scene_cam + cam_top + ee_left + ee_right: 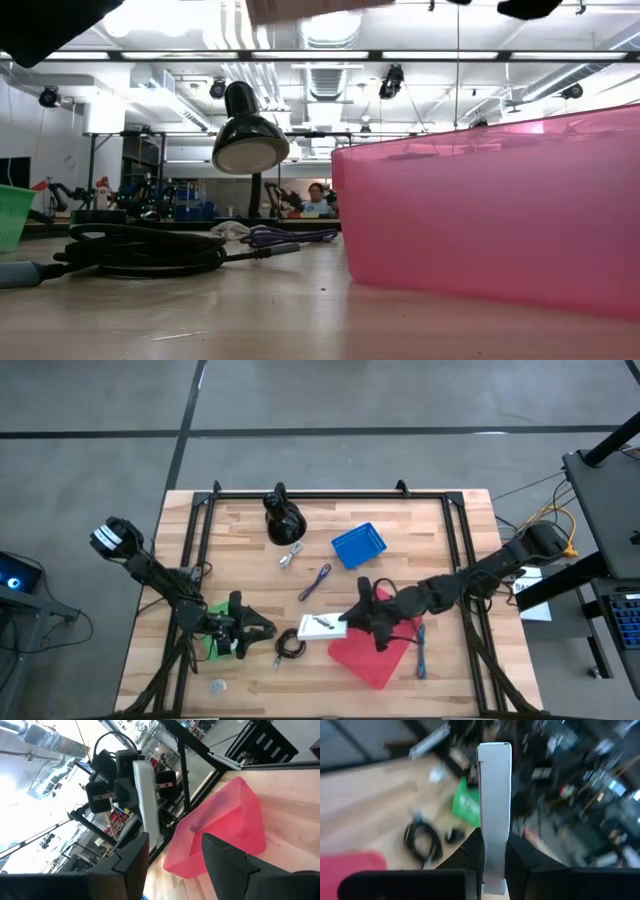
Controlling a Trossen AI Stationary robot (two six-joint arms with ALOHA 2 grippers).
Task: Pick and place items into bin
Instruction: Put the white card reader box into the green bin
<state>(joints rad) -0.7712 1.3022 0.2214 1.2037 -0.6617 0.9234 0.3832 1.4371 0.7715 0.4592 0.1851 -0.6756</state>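
two grippers meet near the table's middle. the right gripper (352, 616) is clamped on the white packet (321, 626), holding it just left of the pink bin (378, 655). the left gripper (262, 627) stands open just left of the packet, above the black cable (290, 647).
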